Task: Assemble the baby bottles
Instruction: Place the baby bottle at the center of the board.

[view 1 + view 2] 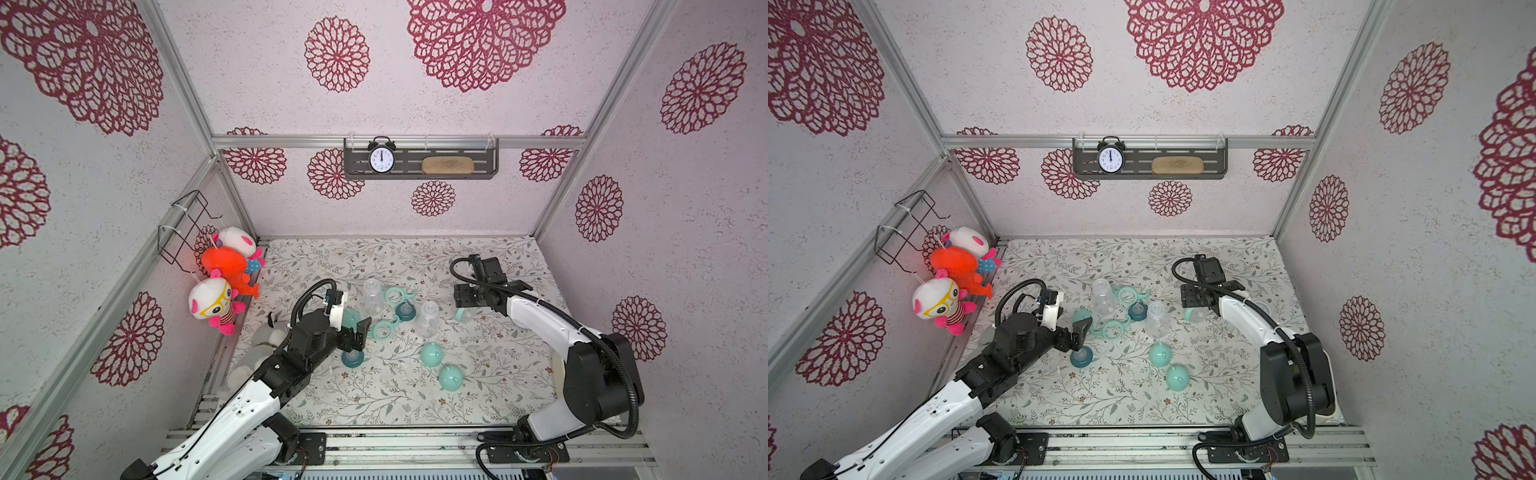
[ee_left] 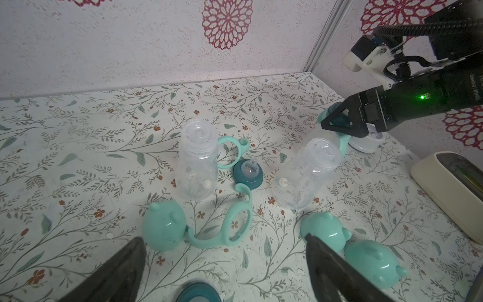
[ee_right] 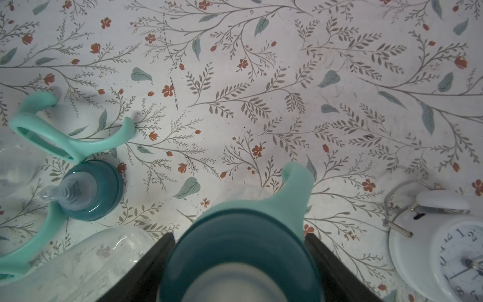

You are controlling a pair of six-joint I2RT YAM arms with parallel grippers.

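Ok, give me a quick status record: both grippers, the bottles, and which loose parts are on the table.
left gripper: open, empty
right gripper: jaws flank the collared bottle; grip unclear
open bottles: two, upright, no ring or collar
loose handle rings: two
loose collars: two, one below the left gripper
dome caps: three, all off
white clock: beside the right gripper

the middle of the desk [image 1: 415, 399] is crowded: upright bottles [image 2: 197, 167], handle rings [image 2: 209, 241], a nipple collar [image 2: 247, 175] and dome caps [image 1: 432, 354] are set close together, with only narrow gaps. open passage is left along the back wall and near edge. the right side is blocked by a white clock [image 3: 449, 251].
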